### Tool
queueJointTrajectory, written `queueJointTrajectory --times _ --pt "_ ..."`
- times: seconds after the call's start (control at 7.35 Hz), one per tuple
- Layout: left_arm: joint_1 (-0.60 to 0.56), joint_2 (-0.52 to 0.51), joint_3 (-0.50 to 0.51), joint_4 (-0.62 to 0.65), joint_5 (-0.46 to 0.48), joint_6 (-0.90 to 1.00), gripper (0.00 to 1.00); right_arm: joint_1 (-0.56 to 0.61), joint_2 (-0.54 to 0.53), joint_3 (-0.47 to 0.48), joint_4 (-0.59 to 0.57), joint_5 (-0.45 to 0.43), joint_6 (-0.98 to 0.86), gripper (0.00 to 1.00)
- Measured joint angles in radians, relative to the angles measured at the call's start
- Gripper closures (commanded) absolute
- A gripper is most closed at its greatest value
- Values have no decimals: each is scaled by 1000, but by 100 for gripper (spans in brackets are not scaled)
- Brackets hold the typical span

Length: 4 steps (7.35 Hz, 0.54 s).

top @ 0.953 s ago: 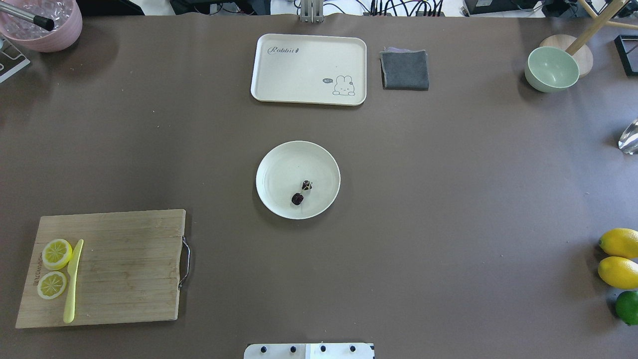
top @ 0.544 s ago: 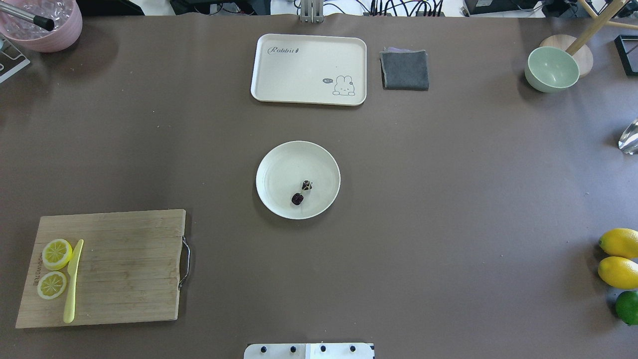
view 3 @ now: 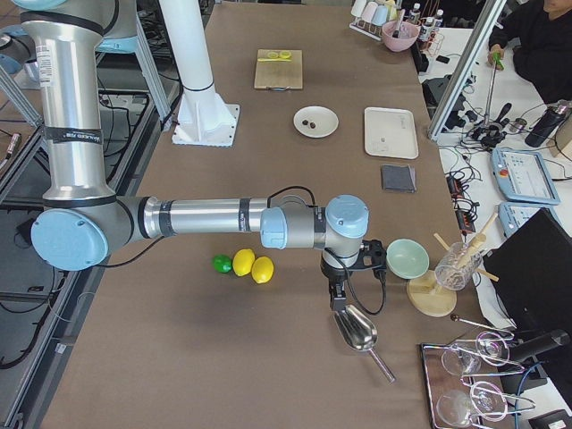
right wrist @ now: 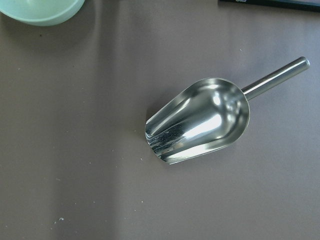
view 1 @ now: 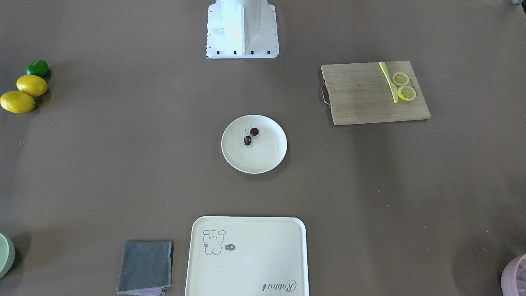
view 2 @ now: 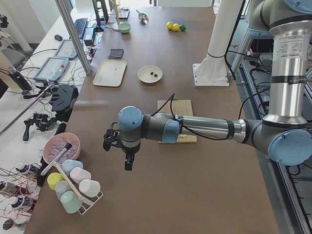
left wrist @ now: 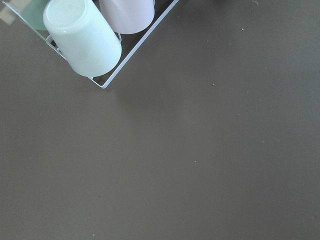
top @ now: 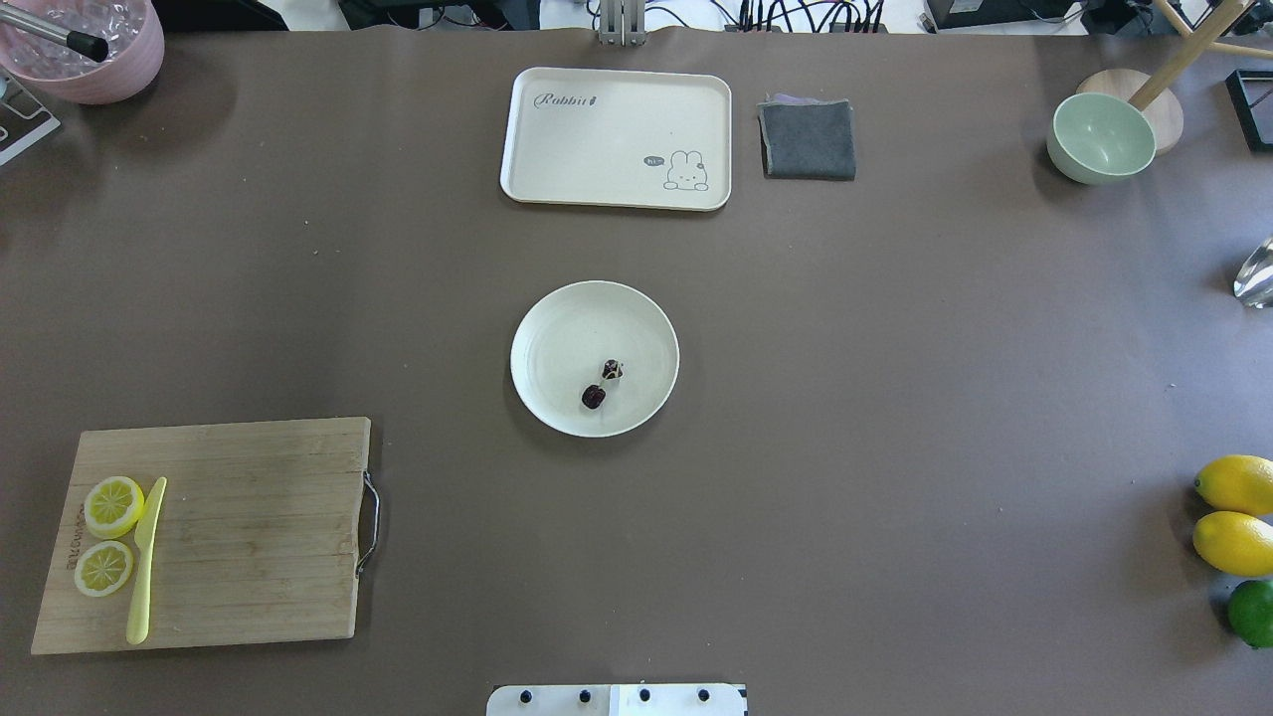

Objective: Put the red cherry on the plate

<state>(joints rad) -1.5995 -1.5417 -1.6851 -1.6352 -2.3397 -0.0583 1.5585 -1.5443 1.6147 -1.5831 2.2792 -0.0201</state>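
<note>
Brown tabletop (top: 895, 398), an arm hanging at each end: left gripper (view 2: 127, 165) beside a cup rack (view 2: 73, 190), right gripper (view 3: 338, 302) above a metal scoop (view 3: 357, 331), and I cannot tell how far either is open. One wooden cutting board (top: 249, 537) holds two lemon slices (top: 113, 505) and one yellow knife (top: 145, 562). One rabbit tray (top: 617, 129) and one round plate (top: 557, 328) sit mid-table. Two lemons (top: 1236, 483) and one lime (top: 1251, 613) lie at the robot's right. Two red cherries lie on the plate, just off-centre, in plain view.
</note>
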Motion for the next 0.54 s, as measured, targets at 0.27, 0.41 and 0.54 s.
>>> queueJointTrajectory --times 0.27,0.41,0.54 --pt "-4 0 -1 1 -2 0 2 0 -3 0 0 -1 -1 0" --pt "-4 0 -2 2 -2 0 2 0 -4 1 0 0 -1 0" --pt "-5 0 -1 2 -3 0 2 0 -6 4 0 0 -1 0"
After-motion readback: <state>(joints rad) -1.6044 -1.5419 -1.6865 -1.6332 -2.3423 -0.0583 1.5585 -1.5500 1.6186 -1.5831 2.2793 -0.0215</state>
